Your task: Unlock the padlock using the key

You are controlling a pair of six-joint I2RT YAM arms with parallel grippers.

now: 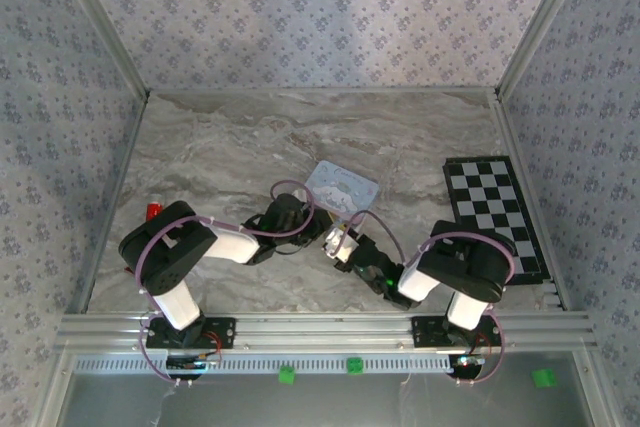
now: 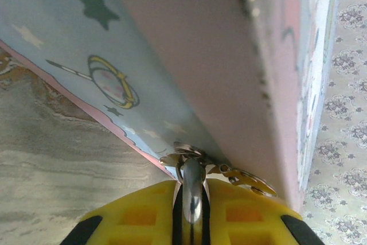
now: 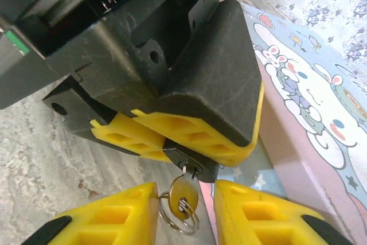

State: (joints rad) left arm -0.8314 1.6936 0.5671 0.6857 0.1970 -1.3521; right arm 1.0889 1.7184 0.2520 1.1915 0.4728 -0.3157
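key [image 3: 183, 194] sits in the padlock [image 3: 198, 164], left gripper [image 2: 192, 210] pinching its body; right gripper [image 3: 184, 213] spread astride the key (no grip yet), so the turn's left.

padlock [image 3: 200, 167] 1 | key [image 3: 184, 191] 1 | key rings [image 3: 172, 217] 2, perhaps | tin [image 1: 342, 187] 1 | chequered board [image 1: 495, 212] 1 | red stick [image 1: 153, 211] 1
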